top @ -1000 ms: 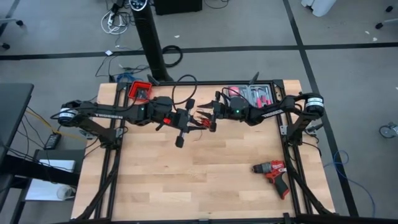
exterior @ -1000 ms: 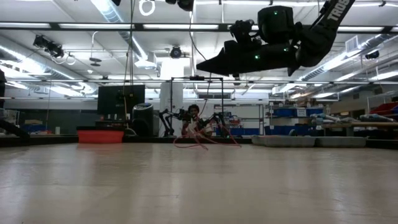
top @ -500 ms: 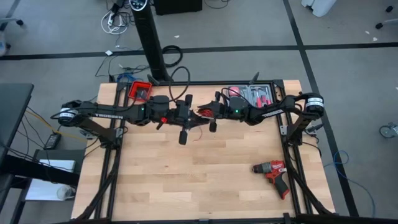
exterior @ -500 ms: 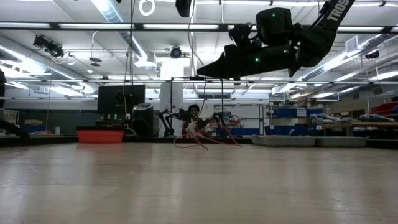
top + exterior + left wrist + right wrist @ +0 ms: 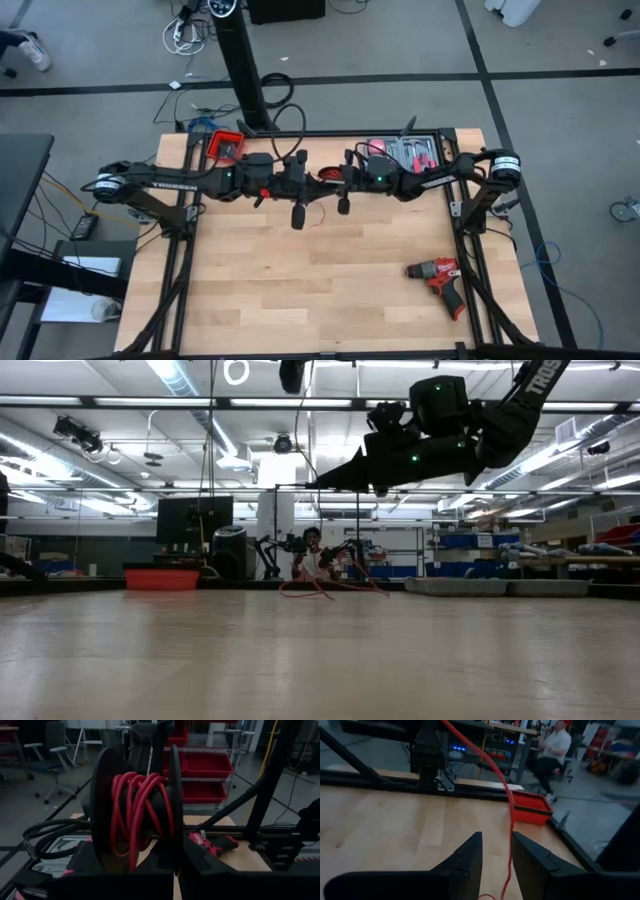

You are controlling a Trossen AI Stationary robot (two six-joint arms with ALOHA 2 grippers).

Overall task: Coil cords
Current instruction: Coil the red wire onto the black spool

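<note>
Winding red cords (image 5: 137,815) in loops on the spool in the left gripper (image 5: 297,190), closed tight, mid-table by the right gripper (image 5: 343,186) | right fingers (image 5: 465,857) parted, strand beside them, not pinched | judged best: guide strand with light tension, avoid tangles

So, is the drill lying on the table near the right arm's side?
Yes, the high view shows the drill lying on the table, on the right arm's side.

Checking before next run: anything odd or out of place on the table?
Mostly tidy. The red cord is only partly wound on the spool in the left gripper; a loose strand trails down to the table past the right gripper. The drill lies on its side.
</note>
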